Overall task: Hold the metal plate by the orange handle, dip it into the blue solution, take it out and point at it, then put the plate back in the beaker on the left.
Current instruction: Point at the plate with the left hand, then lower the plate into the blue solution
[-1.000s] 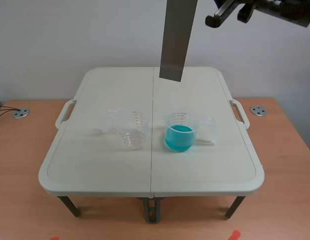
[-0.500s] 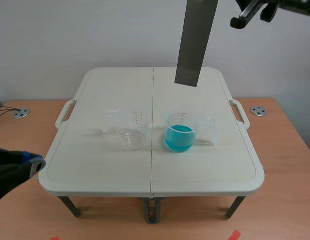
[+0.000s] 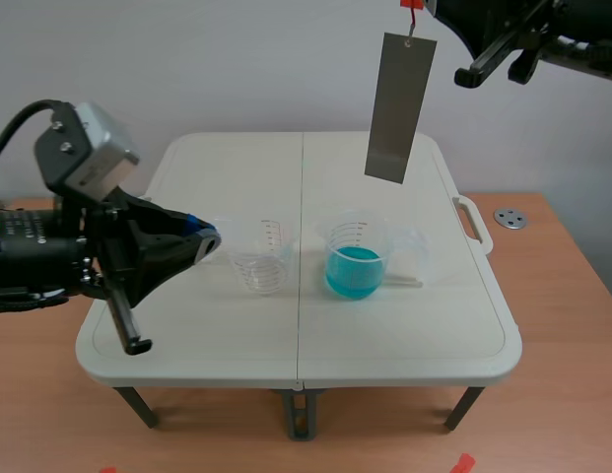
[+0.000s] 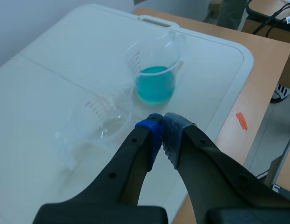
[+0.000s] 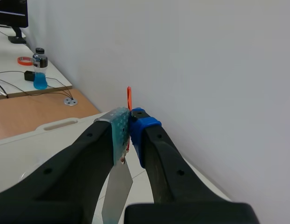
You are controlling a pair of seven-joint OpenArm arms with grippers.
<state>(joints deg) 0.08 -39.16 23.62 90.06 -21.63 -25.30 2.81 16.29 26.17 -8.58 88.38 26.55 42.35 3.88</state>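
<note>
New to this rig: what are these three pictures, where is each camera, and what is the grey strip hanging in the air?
Two black robot arms work at a white table. One picture looks across the table from between the arms; the other two come from cameras on each wrist. The right gripper pinches an orange handle, and the metal plate hangs from it above the table. The left gripper, shut on nothing, hovers beside an empty beaker. Beside that stands a beaker of blue solution.
</note>
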